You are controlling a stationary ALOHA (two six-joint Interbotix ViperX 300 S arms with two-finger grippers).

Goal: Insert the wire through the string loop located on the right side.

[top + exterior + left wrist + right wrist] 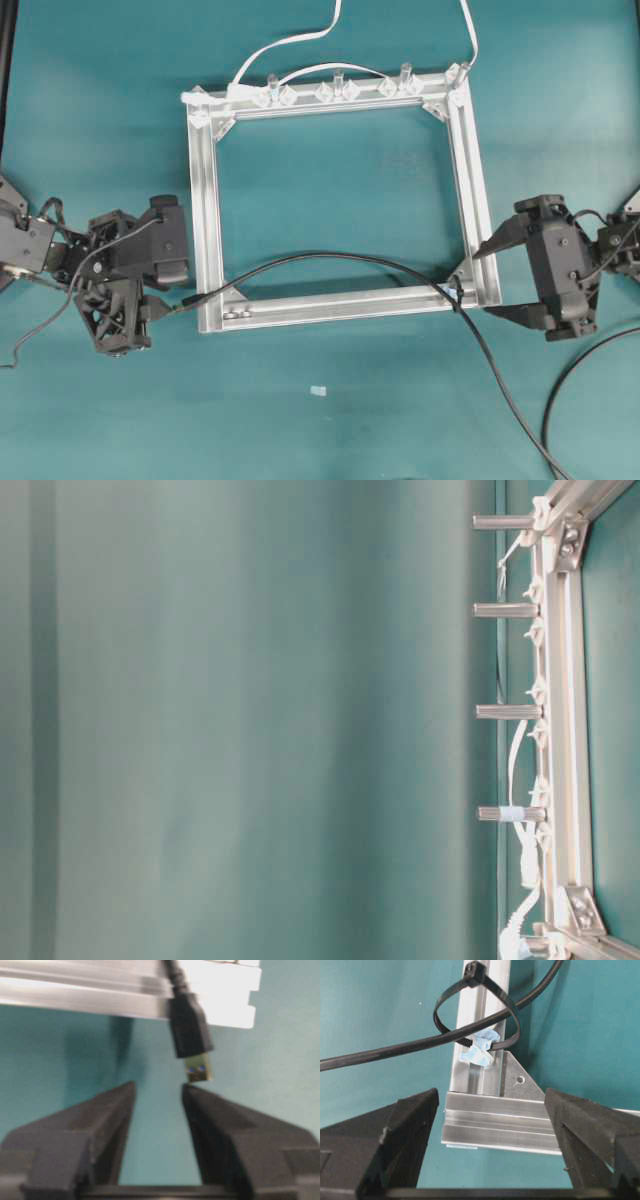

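The wire [320,258] comes up from the lower right and arcs left across the silver frame [205,200]. It passes through the string loop [442,1002], a thin black ring tied at the frame's near right corner [455,288]. The wire's plug [190,1030] lies just past the frame's left corner, its metal tip [198,1070] free beyond one fingertip. My left gripper [156,1091] is open with nothing between its fingers. My right gripper [490,1097] stands wide open, facing the frame corner [495,1110] below the loop. In the overhead view it [482,283] sits just right of that corner.
A white flat cable [300,45] and clear pegs [340,85] run along the frame's far bar. Blue tape [480,1050] is stuck under the loop. A small white scrap [318,390] lies on the teal table. A black arm lead [570,390] curves at the lower right.
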